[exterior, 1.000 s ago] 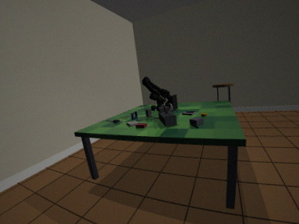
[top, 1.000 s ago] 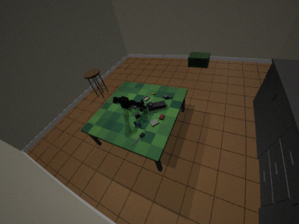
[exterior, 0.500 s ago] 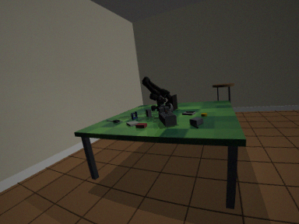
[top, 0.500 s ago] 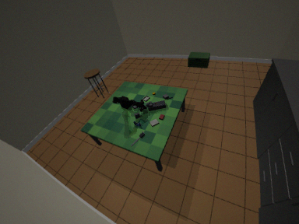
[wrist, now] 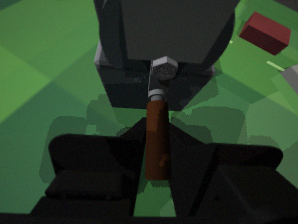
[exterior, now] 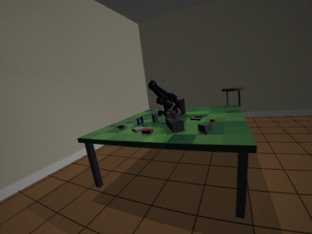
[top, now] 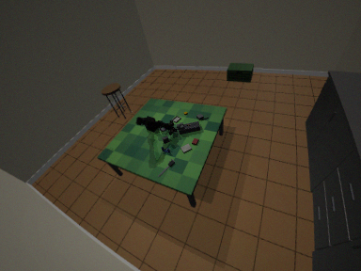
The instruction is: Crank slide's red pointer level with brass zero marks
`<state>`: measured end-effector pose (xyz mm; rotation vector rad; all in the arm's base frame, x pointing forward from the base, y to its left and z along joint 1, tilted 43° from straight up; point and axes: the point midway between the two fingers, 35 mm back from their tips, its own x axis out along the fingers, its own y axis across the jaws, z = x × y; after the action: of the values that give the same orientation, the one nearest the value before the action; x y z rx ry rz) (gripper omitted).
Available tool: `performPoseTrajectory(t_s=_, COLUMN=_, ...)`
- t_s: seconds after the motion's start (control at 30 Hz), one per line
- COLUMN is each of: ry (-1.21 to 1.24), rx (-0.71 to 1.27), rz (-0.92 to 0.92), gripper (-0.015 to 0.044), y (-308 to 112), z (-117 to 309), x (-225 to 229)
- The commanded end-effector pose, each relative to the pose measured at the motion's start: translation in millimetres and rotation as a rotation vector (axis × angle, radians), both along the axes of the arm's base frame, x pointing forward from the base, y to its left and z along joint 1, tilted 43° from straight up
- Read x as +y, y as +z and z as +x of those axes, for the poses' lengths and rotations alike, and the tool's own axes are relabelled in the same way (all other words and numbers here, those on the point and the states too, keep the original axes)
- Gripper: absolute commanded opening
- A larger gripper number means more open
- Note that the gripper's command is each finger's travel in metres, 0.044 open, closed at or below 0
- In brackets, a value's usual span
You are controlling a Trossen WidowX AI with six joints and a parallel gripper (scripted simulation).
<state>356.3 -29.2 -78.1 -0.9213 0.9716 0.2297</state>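
Observation:
The machine is a dark grey housing (top: 189, 127) (exterior: 175, 123) (wrist: 175, 30) on the green table. Its crank shows in the wrist view as a grey hex hub (wrist: 165, 66) with a brown handle (wrist: 157, 142) that points toward my gripper. My gripper (wrist: 152, 122) is shut on the brown handle, with one dark finger on each side of it. In the top and exterior views the arm reaches to the machine's crank end, and the grip is too small and dark to make out. The slide's red pointer and the two brass zero marks cannot be made out in any view.
A red block (top: 195, 141) (exterior: 147, 131) (wrist: 266, 33) and a pale flat piece (top: 186, 149) (exterior: 138, 128) lie beside the machine. A grey block (exterior: 205, 127), a small yellow piece (top: 185, 113) (exterior: 213, 119) and a dark tool with a thin shaft (top: 171, 164) are also on the table.

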Motion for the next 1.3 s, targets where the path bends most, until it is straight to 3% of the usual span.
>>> performPoseTrajectory(t_s=0.0, ry=0.014, rx=0.021, rz=0.010, gripper=0.0000, y=-5.5, z=-5.3, x=5.2)
performPoseTrajectory(t_s=1.27, ry=0.014, rx=0.021, rz=0.010, gripper=0.0000, y=-6.2, z=-7.1, x=7.8)
